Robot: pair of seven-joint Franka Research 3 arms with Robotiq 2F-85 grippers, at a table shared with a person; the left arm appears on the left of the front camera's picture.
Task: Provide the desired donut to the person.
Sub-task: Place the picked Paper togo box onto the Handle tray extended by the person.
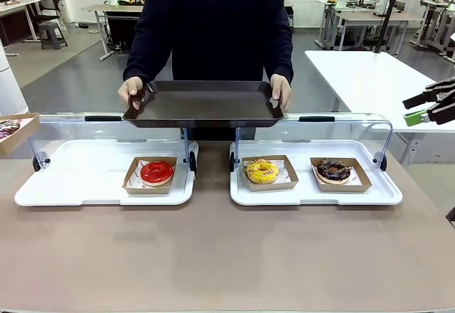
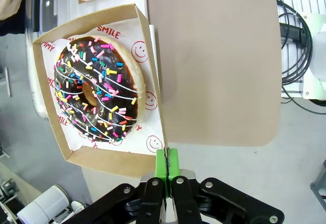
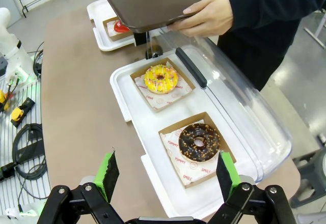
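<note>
Right at the tips of the left gripper [image 2: 167,155], whose green pads are pressing flat together, the near corner of a cardboard box [image 2: 112,164] is sitting in the seam, so the pads are apparently pinching its thin side wall. That wall is running straight away from the fingers. Just beside it, a sprinkled chocolate donut [image 2: 109,71] is lying in the box on a paper liner [image 2: 141,51] that is showing red smiley faces, the word SMILE and the letters MMY.

Ahead of the right gripper [image 3: 167,175], which is hanging wide open and holding nothing, a second chocolate donut [image 3: 188,145] is resting nearest and a yellow donut [image 3: 153,81] is lying beyond it.

Farther out, the person [image 1: 213,28], whose sweatshirt is reading FILA, is holding a dark tray [image 1: 202,107] by both ends, its long side crosswise to the arms. By my judgement the left gripper is the one carrying a donut, and the tray is waiting forward of it and inward toward the middle.
</note>
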